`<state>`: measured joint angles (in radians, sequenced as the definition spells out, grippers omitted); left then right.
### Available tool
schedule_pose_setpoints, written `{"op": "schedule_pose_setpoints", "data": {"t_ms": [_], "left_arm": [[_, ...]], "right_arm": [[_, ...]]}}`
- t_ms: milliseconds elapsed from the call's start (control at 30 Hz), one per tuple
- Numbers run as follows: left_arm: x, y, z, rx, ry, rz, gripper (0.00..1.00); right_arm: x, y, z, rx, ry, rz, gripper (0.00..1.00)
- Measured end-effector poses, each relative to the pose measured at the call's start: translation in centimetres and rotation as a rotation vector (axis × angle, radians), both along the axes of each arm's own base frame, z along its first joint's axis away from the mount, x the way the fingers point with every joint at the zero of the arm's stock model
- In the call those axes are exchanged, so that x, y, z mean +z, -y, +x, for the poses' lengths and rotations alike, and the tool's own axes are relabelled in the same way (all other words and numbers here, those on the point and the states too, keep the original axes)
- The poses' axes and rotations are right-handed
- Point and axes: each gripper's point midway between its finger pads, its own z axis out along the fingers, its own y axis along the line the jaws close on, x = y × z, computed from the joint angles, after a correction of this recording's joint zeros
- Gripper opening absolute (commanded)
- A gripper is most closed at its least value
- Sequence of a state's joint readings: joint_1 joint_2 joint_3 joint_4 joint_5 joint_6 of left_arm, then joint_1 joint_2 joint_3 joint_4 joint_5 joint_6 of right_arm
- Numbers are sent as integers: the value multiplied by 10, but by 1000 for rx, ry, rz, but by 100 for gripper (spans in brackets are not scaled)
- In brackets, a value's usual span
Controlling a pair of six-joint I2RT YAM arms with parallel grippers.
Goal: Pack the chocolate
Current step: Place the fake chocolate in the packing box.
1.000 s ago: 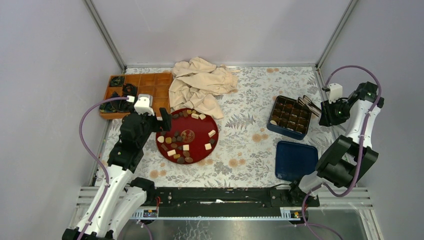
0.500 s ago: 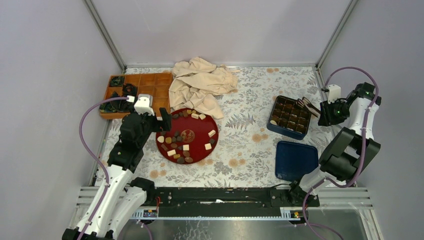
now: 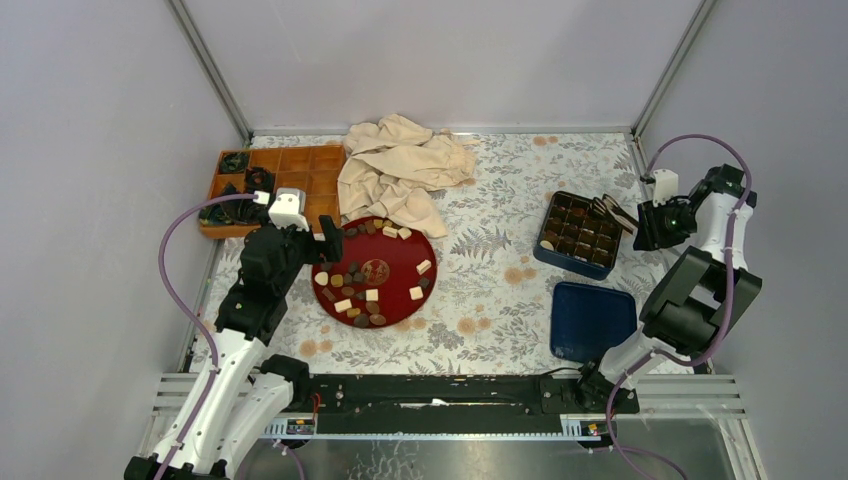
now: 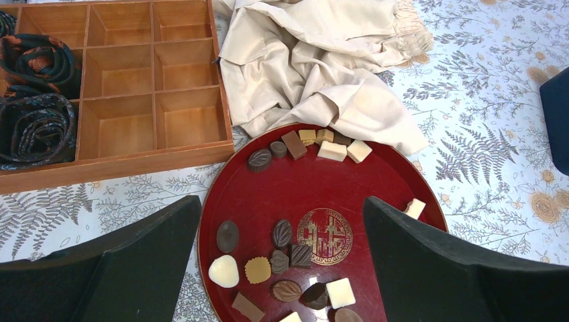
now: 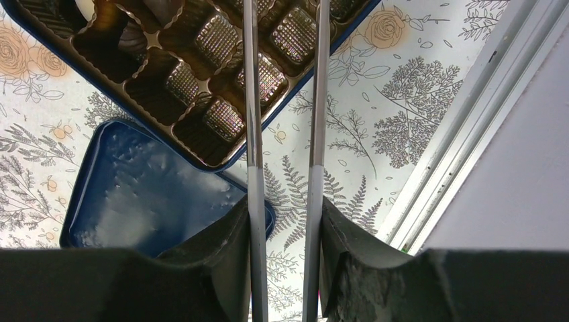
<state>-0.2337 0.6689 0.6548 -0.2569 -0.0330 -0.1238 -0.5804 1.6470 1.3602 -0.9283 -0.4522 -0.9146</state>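
Observation:
The chocolate [image 3: 362, 285], several dark, light brown and cream-white pieces, lies scattered on a round red plate [image 3: 400, 272]. In the left wrist view the pieces [image 4: 288, 258] lie on the plate [image 4: 376, 168] between my fingers. My left gripper [image 3: 322, 240] is open and empty above the plate's left rim; it also shows in its own view [image 4: 280, 204]. My right gripper [image 3: 652, 222] is shut on metal tongs [image 3: 614, 210], whose two blades [image 5: 251, 100] reach over the blue box with a brown moulded insert [image 3: 578, 236], seen close up in the right wrist view [image 5: 201, 67].
The box's blue lid [image 3: 592, 320] lies in front of the box, also in the right wrist view [image 5: 134, 194]. A crumpled beige cloth [image 3: 400, 165] overlaps the plate's far rim. A wooden compartment tray [image 3: 300, 175] with dark rolled ties stands far left. Walls close both sides.
The right arm has shifted slightly down and to the left, with the tongs still in its gripper. The left arm and the chocolates have not moved.

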Motion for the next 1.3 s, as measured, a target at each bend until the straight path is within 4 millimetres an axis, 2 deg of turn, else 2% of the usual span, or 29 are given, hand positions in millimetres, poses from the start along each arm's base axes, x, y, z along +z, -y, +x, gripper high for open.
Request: {"op": "schedule_pose_setpoints", "data": {"t_ms": [267, 633, 767, 867, 967, 1033, 1167, 1300], "left_arm": [[0, 0, 0, 0, 0, 0, 98], [0, 0, 0, 0, 0, 0, 98], [0, 0, 0, 0, 0, 0, 98], [0, 0, 0, 0, 0, 0, 98], [0, 0, 0, 0, 0, 0, 98], [0, 0, 0, 0, 0, 0, 98], [0, 0, 0, 0, 0, 0, 98], [0, 0, 0, 1, 0, 0, 98]], "right_arm": [[-3, 0, 1, -8, -12, -7, 47], [-2, -1, 1, -10, -12, -1, 46], [3, -11, 1, 14, 4, 27, 45], [14, -25, 1, 60, 34, 42, 46], [30, -51, 5, 146, 85, 53, 46], [43, -79, 8, 229, 135, 66, 45], [60, -146, 4, 412, 206, 126, 45], [62, -229, -10, 635, 230, 200, 45]]}}
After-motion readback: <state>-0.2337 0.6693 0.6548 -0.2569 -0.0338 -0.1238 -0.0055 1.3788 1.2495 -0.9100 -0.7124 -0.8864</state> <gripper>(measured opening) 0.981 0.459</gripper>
